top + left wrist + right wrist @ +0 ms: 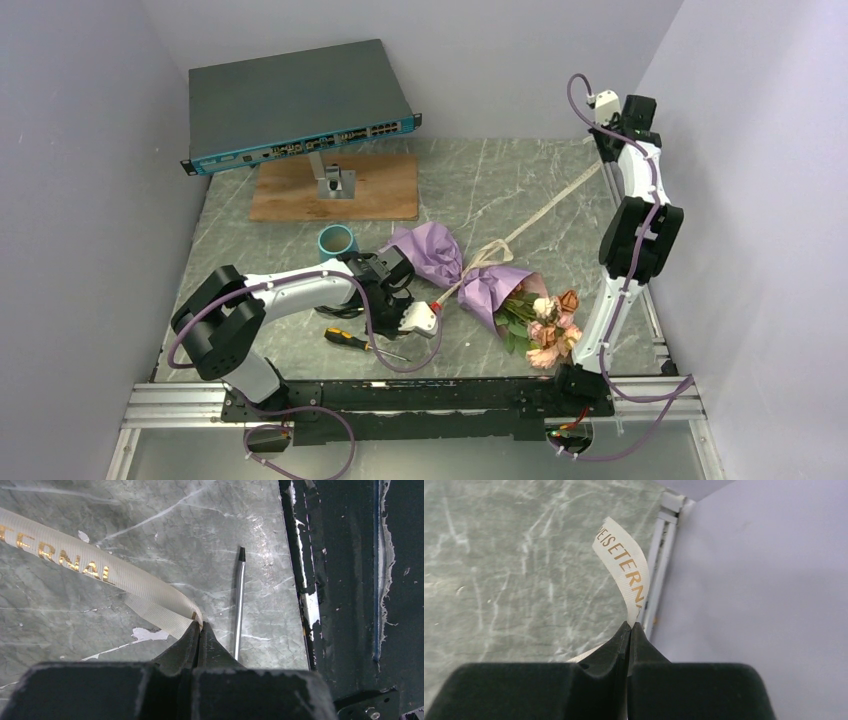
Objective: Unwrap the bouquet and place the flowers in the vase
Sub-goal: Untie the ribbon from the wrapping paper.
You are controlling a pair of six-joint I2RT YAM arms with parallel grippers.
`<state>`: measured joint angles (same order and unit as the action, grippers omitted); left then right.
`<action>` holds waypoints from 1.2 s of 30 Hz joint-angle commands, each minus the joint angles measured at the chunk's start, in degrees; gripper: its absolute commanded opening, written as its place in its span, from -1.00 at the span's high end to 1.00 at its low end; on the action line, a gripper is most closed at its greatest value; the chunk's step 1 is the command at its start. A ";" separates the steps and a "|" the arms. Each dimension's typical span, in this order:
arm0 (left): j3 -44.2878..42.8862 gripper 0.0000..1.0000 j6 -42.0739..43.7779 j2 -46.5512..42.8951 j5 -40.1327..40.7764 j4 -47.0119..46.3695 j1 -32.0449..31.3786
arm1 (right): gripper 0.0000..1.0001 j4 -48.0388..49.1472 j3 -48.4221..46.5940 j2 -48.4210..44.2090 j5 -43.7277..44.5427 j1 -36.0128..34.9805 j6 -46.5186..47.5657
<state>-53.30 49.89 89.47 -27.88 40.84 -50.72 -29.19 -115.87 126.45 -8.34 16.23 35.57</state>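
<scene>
The bouquet (492, 288) lies on its side mid-table, its purple paper pinched at the waist by a cream printed ribbon (545, 210). The flowers (548, 325) stick out of the wrap toward the near right, pink, peach and rust. The teal vase (337, 241) stands upright just left of the wrap. My left gripper (433, 307) (201, 626) is shut on one ribbon end (100, 572) low over the table. My right gripper (600, 160) (630, 625) is shut on the other ribbon end (624, 565), at the far right near the wall. The ribbon runs taut between them through the knot.
A screwdriver (352, 340) (239, 605) lies near the front edge beside my left gripper. A wooden board (380, 190) with a small metal stand sits at the back, under a network switch (295, 105). Walls close in on both sides, and a metal rail (400, 395) runs along the front.
</scene>
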 commanded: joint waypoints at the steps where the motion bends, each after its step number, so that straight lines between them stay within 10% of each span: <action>1: 1.00 1.00 0.25 -0.99 -0.64 5.53 -0.51 | 1.00 7.30 -6.50 1.57 4.61 2.66 3.21; 27: 1.90 0.94 -3.33 -3.39 2.53 2.88 -0.46 | 1.00 7.77 -11.80 4.32 5.03 4.92 3.34; 32: -2.53 -0.05 -9.11 -5.37 2.89 -4.91 -0.47 | 0.18 1.18 -6.03 0.16 -5.62 4.36 1.82; 36: -6.99 -0.27 -15.95 -3.66 3.48 -10.57 -0.44 | -0.54 -6.31 -0.60 -4.42 -14.96 3.12 2.58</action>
<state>-54.76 41.85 86.08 -24.47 38.50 -50.87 -27.44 -120.27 129.49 -11.94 20.36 37.85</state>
